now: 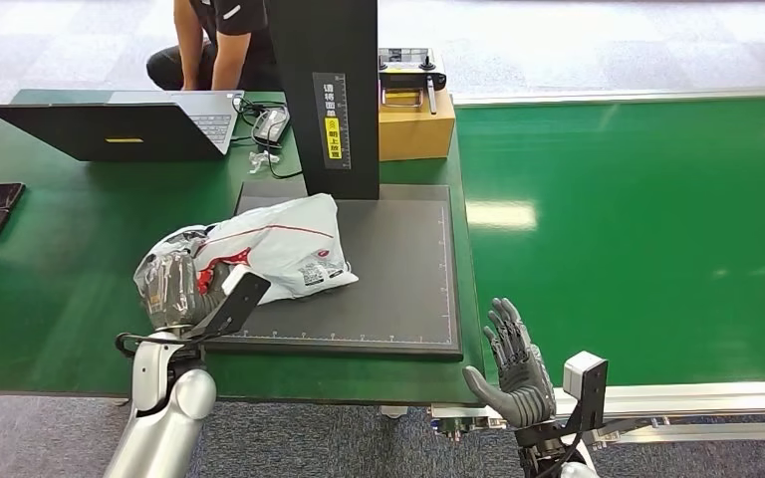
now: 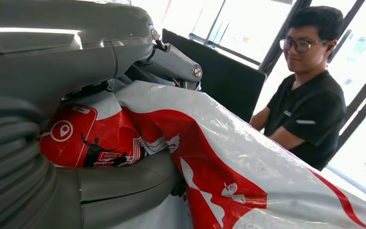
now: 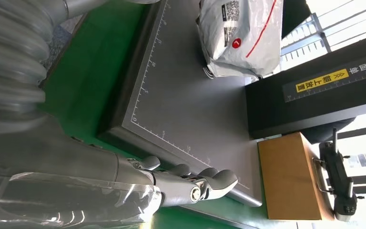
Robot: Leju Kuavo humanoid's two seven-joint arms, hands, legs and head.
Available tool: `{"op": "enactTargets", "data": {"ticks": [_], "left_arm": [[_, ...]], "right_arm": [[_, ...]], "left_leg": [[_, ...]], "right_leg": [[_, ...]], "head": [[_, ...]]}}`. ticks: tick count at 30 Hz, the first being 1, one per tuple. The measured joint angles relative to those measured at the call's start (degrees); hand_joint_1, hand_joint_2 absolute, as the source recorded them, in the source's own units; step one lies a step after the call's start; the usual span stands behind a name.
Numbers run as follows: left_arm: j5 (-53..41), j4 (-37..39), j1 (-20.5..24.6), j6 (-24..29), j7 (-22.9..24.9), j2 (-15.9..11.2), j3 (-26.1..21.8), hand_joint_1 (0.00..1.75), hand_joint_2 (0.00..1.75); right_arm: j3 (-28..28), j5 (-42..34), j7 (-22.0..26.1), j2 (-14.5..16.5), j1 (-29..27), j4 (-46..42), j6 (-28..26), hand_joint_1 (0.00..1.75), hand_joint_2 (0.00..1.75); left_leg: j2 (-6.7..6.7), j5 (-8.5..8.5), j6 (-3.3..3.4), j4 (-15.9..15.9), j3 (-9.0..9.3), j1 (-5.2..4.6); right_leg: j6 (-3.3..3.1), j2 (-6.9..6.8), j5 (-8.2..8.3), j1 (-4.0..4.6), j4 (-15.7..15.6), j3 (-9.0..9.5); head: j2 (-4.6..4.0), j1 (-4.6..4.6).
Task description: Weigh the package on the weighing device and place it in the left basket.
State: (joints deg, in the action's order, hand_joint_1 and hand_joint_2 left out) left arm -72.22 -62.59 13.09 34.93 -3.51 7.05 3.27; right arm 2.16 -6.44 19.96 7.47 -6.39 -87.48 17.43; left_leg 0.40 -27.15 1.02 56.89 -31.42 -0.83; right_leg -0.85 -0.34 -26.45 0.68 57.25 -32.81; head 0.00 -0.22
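The package [image 1: 279,247], a white plastic mailer bag with red printing, is shown held up above the left part of the dark weighing platform [image 1: 388,279], its left end overhanging the platform edge above the green tabletop [image 1: 50,289]. That overhanging end is clasped by the left robot hand [image 1: 174,284]; in the left wrist view the thick grey thumb [image 2: 124,179] is pressed under the bag's red print while the fingers [image 2: 176,64] are curled over its crumpled top, so that the soft film is gathered rather than pinched flat. Such a hold is judged suited to a limp bag, which would sag from a light grip. The bag's weight is borne by the left hand, an arrangement consistent with the weighing step, though a true reading would presumably require the hand's load to be removed. The black upright column [image 1: 324,95] with its yellow label stands at the far edge of the platform, and the bag is kept just near of it. The right robot hand [image 1: 513,363] is held empty with fingers spread, off the near right corner of the platform, well clear of the bag and so unlikely to disturb the scale. A cardboard box [image 1: 416,124] carrying a black handheld device [image 1: 410,72] stands just right of the column; a laptop [image 1: 120,124] lies far left, where a person [image 1: 214,40] is seated. The left basket cannot be identified in these views.
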Motion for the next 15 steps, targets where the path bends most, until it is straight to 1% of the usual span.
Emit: {"op": "enactTargets", "data": {"ticks": [2,4,7,11,15], "left_arm": [[-1.8,0.1,0.4,0.8,1.9,-0.4,-0.9,1.75,1.75],[-4.1,0.7,1.6,1.8,4.8,-1.5,-2.4,1.75,1.75],[-6.1,3.2,4.8,3.5,8.0,-4.7,-6.3,1.75,1.75],[-6.5,6.8,8.6,4.7,8.9,-9.3,-13.4,1.75,1.75],[-5.2,8.8,11.0,4.8,7.4,-12.1,-22.2,1.75,1.75]], "right_arm": [[0.0,-0.1,0.2,-0.1,0.0,0.1,-0.2,0.0,1.75],[0.0,-0.4,0.4,-0.2,0.0,0.1,-0.4,0.0,1.75],[0.0,-0.7,0.5,-0.3,0.0,0.3,-0.7,0.0,1.75],[0.0,-0.8,0.5,-0.5,0.4,0.9,-1.2,0.0,1.75],[0.0,-0.9,0.6,-0.5,0.7,1.1,-2.6,0.0,1.75]], "left_leg": [[0.01,0.0,0.0,0.0,-0.01,0.0],[0.02,0.0,0.0,0.0,-0.02,0.01],[0.08,0.04,-0.07,0.0,-0.01,0.05],[0.13,0.11,-0.19,0.0,-0.02,0.17],[0.14,0.12,-0.23,0.0,-0.04,0.24]], "right_leg": [[0.0,0.01,0.0,0.0,0.0,-0.02],[-0.01,0.03,0.01,0.01,0.0,-0.03],[-0.09,0.09,0.06,0.06,0.0,-0.05],[-0.18,0.12,0.09,0.18,0.1,-0.08],[-0.21,0.13,0.09,0.24,0.1,-0.1]], "head": [[0.0,0.0],[0.0,0.01],[0.0,0.0],[0.0,-0.01],[0.0,-0.02]]}}
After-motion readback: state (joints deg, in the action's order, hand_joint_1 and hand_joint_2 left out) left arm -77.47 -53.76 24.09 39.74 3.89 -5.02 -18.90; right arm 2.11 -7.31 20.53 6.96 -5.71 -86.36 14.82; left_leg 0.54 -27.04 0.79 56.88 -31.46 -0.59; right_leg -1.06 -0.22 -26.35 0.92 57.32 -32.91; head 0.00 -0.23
